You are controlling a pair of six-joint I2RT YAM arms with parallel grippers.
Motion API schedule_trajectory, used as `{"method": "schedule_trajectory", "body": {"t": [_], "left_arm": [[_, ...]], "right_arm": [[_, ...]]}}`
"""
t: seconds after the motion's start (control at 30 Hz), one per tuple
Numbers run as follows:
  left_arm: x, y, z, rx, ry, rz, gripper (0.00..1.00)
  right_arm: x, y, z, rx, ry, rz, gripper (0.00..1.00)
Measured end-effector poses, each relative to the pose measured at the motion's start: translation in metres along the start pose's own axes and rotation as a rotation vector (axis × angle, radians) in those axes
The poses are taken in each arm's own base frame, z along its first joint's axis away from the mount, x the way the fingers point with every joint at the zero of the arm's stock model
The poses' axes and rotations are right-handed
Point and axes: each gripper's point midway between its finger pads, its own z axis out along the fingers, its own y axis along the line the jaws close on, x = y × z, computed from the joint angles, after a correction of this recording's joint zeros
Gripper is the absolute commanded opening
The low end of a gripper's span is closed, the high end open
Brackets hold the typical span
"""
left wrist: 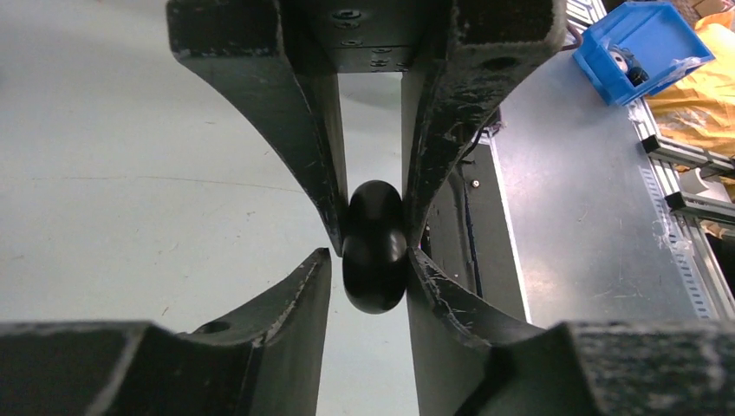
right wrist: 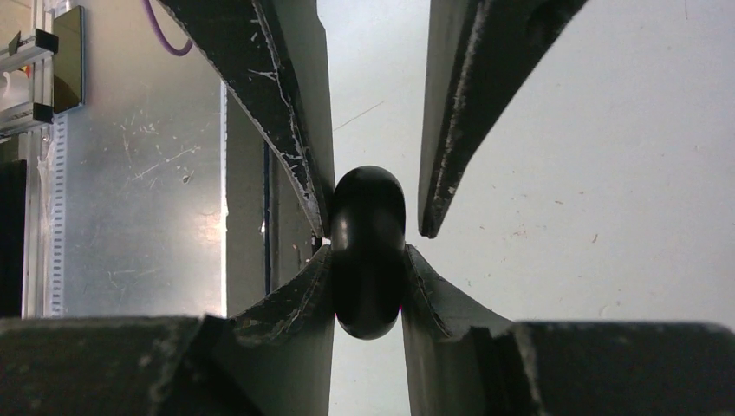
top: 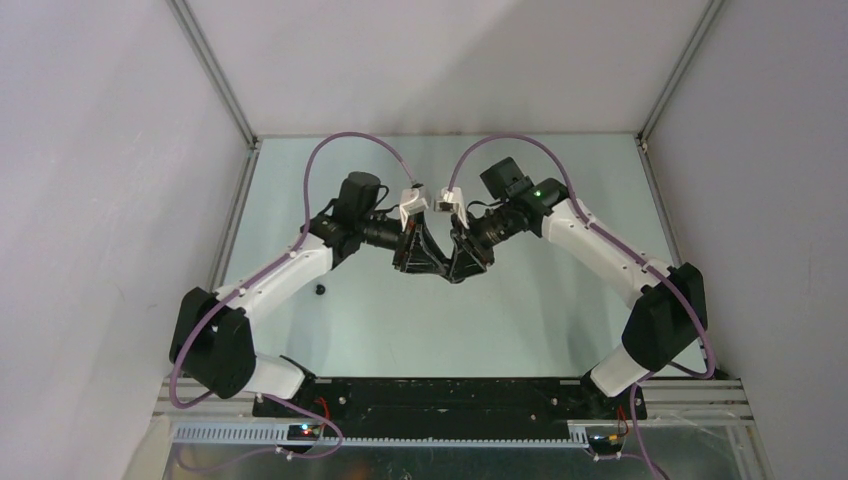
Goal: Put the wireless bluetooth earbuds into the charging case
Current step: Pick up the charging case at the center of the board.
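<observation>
A black oval charging case is held closed, edge-on, above the table. My right gripper is shut on it, both fingers pressed against its sides. My left gripper faces it from the other side with its jaws open around the same case; one finger touches the case and the other stands apart. In the top view both grippers meet tip to tip at mid-table and hide the case. One tiny black earbud lies on the table by the left arm. The other earbuds are out of view.
The pale green table is walled by white panels on three sides. A black base plate and a metal rail run along the near edge. A blue bin stands beyond the table's edge.
</observation>
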Motion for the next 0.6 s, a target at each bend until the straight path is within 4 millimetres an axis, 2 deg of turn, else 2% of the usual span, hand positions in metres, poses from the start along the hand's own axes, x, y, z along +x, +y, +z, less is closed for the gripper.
{"method": "schedule_trajectory", "body": {"t": [0.03, 0.13, 0.3, 0.43, 0.6], "left_arm": [[0.0001, 0.0000, 0.0000, 0.000, 0.000, -0.001, 0.43], [0.0003, -0.0001, 0.0002, 0.000, 0.001, 0.001, 0.55], [0.0007, -0.0003, 0.0000, 0.000, 0.004, 0.000, 0.54], [0.0017, -0.0013, 0.0004, 0.002, 0.008, -0.005, 0.46], [0.0017, 0.0000, 0.0009, -0.006, 0.014, 0.000, 0.24]], "right_arm": [[0.0000, -0.0005, -0.0001, 0.002, 0.000, 0.000, 0.28], [0.0000, -0.0025, -0.0015, 0.008, -0.002, 0.003, 0.28], [-0.0011, -0.0073, -0.0037, 0.026, -0.009, 0.012, 0.28], [-0.0016, -0.0082, -0.0041, 0.029, -0.012, 0.014, 0.28], [-0.0019, -0.0073, -0.0041, 0.025, -0.014, 0.014, 0.28]]}}
